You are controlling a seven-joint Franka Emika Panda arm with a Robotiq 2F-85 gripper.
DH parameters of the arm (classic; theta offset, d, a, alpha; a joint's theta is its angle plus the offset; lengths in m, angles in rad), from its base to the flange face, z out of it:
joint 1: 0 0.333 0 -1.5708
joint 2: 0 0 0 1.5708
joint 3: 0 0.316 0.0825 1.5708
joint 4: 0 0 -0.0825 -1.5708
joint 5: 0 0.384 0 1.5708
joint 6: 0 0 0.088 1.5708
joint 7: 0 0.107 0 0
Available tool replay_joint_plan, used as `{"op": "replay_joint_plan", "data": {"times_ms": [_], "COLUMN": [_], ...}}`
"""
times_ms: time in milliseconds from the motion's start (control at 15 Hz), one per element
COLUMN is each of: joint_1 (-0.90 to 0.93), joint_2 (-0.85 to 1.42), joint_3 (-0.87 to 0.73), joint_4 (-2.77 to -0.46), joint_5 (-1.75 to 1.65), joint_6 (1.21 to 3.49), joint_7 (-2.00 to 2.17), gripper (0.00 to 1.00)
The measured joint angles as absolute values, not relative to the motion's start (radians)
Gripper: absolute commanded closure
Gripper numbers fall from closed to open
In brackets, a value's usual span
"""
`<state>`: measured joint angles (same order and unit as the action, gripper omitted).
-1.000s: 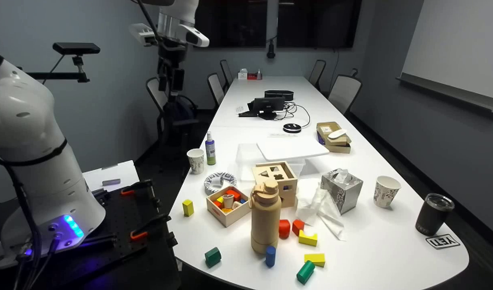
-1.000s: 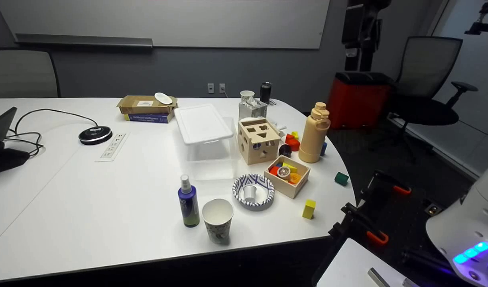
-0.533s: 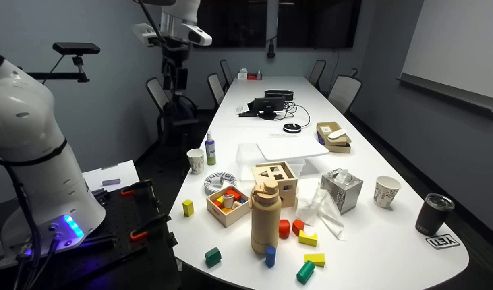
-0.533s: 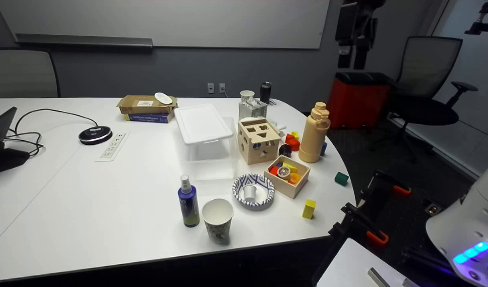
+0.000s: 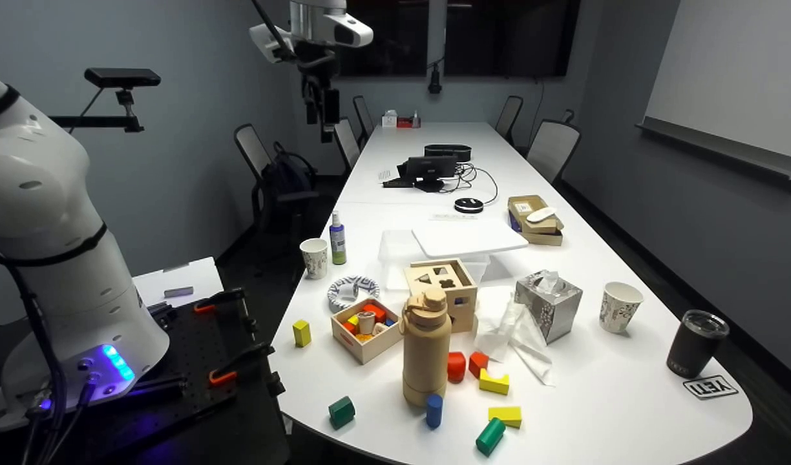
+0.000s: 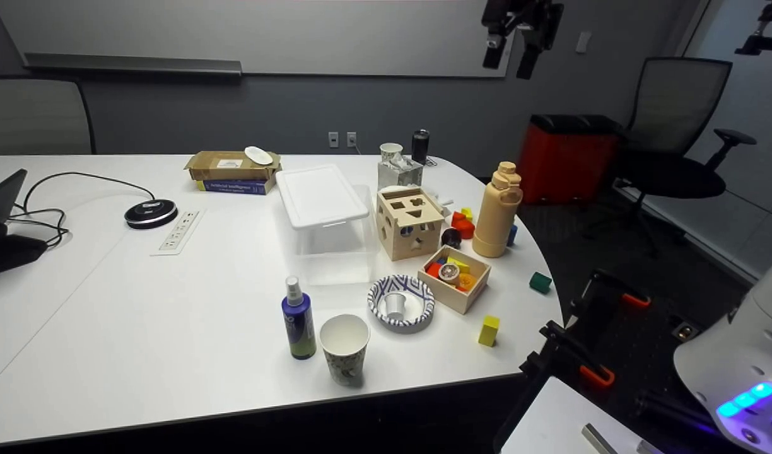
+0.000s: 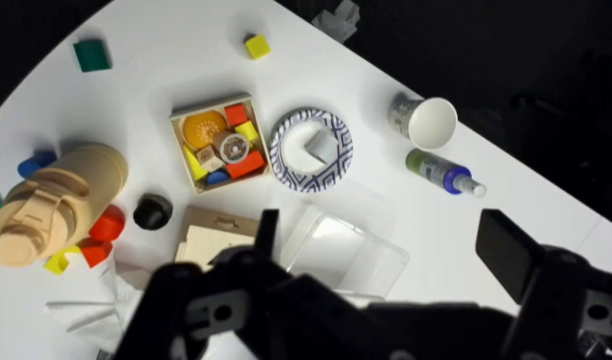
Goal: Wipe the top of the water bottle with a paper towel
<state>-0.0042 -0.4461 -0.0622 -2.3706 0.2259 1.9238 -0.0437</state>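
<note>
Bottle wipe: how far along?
Done: nothing that shows. Under way: no grasp; the hand hangs open and empty, high over the table. Left: apparently all of it: grab the towel lying beside the tissue box, then wipe the top of the upright bottle.

the water bottle (image 5: 426, 358) looks smooth and matt. near it sit a bare, smooth wooden shape box (image 6: 411, 224) and a creased paper towel (image 5: 515, 330); farther from it, a shiny clear plastic tub (image 6: 333, 266) and a paper cup (image 6: 345, 354).
</note>
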Motion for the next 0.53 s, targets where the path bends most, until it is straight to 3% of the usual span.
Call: {"op": "replay_joint_plan", "data": {"times_ms": [533], "joint_1": [-0.010], "joint_2": [-0.199], "joint_3": [-0.132], "joint_4": [-2.113], "joint_5": [0.427], "joint_6": [2.197], "joint_7": [-0.032], "gripper": [0.00]}}
